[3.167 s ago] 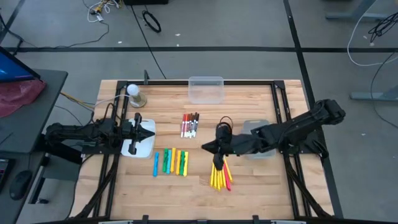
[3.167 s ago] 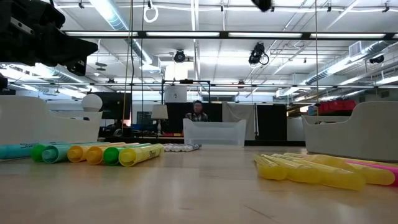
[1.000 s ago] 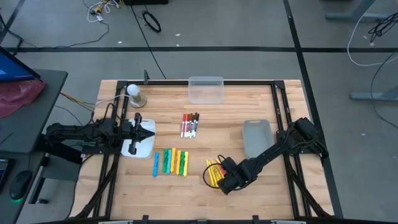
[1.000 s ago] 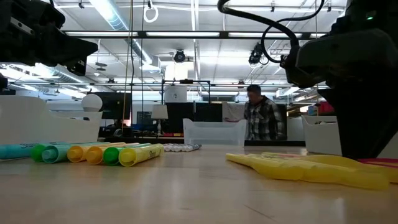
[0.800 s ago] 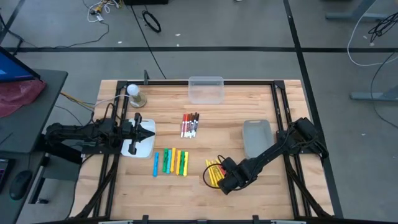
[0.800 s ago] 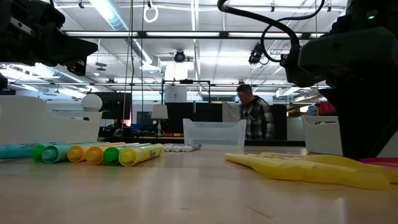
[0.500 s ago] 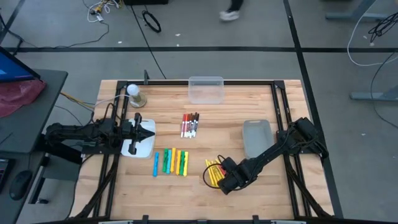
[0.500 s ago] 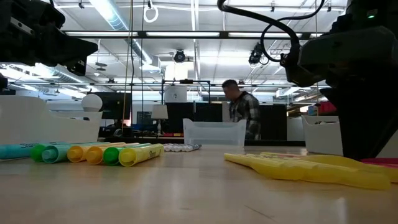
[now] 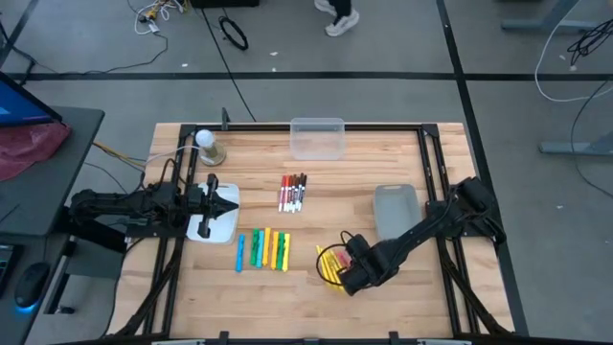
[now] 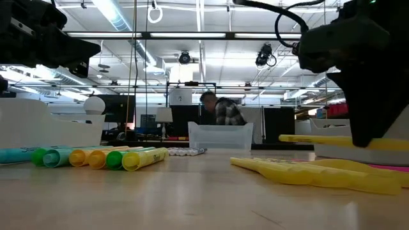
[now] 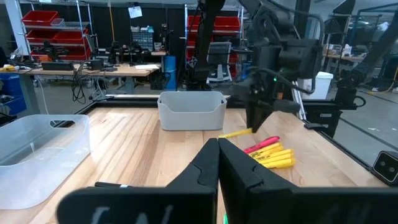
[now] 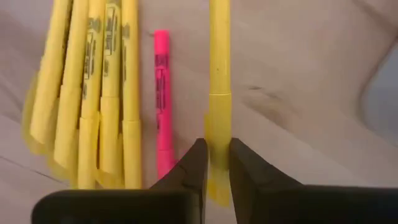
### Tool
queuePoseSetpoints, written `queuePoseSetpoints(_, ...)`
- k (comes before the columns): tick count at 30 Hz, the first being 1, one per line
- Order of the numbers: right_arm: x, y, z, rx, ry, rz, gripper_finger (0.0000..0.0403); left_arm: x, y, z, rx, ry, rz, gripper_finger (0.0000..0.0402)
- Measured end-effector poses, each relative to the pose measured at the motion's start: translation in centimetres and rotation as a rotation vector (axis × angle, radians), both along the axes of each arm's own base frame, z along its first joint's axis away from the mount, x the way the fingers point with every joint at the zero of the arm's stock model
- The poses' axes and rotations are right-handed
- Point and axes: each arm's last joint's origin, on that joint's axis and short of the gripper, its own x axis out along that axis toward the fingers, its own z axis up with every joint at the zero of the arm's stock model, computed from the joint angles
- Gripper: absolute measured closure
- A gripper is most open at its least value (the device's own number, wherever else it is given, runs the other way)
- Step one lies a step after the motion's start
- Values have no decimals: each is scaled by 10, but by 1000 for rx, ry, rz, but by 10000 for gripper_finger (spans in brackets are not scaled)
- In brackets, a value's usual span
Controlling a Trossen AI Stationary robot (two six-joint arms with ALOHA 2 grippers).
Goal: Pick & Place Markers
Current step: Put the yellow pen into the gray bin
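Our left gripper waits over the white tray at the table's left, jaws pressed together. At the front right our right gripper has its jaws clamped on one yellow marker, lifted clear of the yellow and pink markers lying beside it. We judge this the carry step: next we must swing it to the grey bin just behind, with open table between.

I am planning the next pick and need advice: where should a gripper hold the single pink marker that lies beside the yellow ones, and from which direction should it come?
Grip the pink marker around mid-barrel, coming straight down from above with the fingers across its width. It lies flat, parallel to the yellow markers, with only a narrow gap on that side. The right gripper is shut on a yellow marker, so it must place that one first.
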Motion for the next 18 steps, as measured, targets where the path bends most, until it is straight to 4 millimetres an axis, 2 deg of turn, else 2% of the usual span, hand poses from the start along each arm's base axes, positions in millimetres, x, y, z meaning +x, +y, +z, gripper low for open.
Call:
queuePoseSetpoints(6, 6, -12, 43, -9, -31, 23, 360, 0, 0, 0, 0, 0, 0, 394)
queuePoseSetpoints(9, 2, -24, 77, -22, -55, 22, 360, 0, 0, 0, 0, 0, 0, 394)
queuePoseSetpoints(15, -34, -65, 124, -45, 27, -74, 360, 0, 0, 0, 0, 0, 0, 394)
queuePoseSetpoints(18, -56, -89, 131, -21, 112, -161, 359, 0, 0, 0, 0, 1, 0, 394)
